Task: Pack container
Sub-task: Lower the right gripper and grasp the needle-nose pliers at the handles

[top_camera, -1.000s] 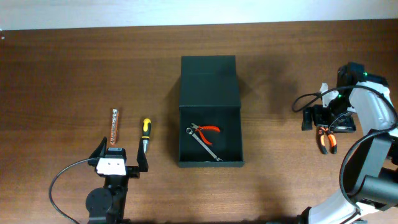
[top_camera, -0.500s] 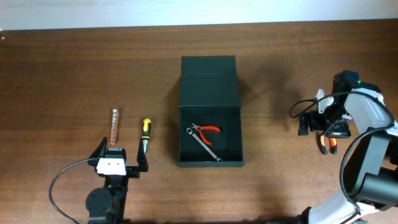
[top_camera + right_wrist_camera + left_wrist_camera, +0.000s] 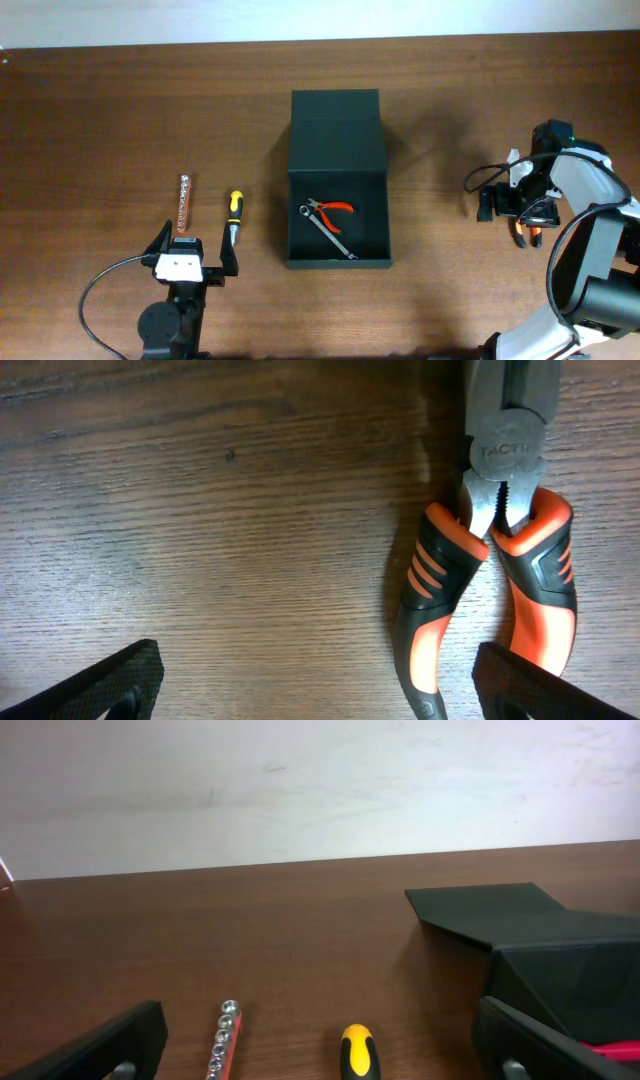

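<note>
Looking from overhead, I saw the matte black rectangular container mid-worktop, flap lid thrown back, red-handled cutters inside. Only the right wrist camera showed the orange-and-black-handled pliers clearly, flat beneath the right jaws. Left jaws and right jaws gaped wide, gripping nothing. The brown wood-grain worktop met a pale wall.

Either side of the matte black rectangular box you have open brown wooden table. A yellow-handled screwdriver and a red strip of silver sockets lie just ahead of the left gripper. Orange-handled pliers lie under the right gripper.
</note>
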`<state>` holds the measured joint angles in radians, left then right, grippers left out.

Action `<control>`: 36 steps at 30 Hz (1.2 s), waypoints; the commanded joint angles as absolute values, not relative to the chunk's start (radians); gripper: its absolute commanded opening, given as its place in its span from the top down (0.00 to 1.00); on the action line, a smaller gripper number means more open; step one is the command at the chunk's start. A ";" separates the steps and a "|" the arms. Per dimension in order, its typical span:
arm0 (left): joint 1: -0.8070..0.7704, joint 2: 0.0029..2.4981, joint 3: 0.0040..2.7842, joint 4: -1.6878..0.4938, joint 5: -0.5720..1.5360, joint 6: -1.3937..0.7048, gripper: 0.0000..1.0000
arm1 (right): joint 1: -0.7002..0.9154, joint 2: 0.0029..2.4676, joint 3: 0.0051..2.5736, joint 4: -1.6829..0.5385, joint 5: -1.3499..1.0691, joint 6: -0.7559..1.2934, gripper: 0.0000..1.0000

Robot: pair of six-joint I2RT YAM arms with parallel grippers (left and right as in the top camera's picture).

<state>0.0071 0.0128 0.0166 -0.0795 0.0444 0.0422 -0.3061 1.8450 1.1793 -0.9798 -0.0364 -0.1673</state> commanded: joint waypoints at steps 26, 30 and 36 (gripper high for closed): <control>0.009 0.005 0.009 -0.080 0.037 0.058 0.01 | -0.303 1.860 1.174 -0.937 -0.050 -0.156 0.01; 0.009 0.005 0.009 -0.080 0.037 0.058 0.01 | -0.303 1.860 1.174 -0.932 -0.053 -0.156 0.01; 0.009 0.005 0.009 -0.080 0.037 0.058 0.01 | -0.303 1.860 1.174 -0.929 -0.054 -0.156 0.01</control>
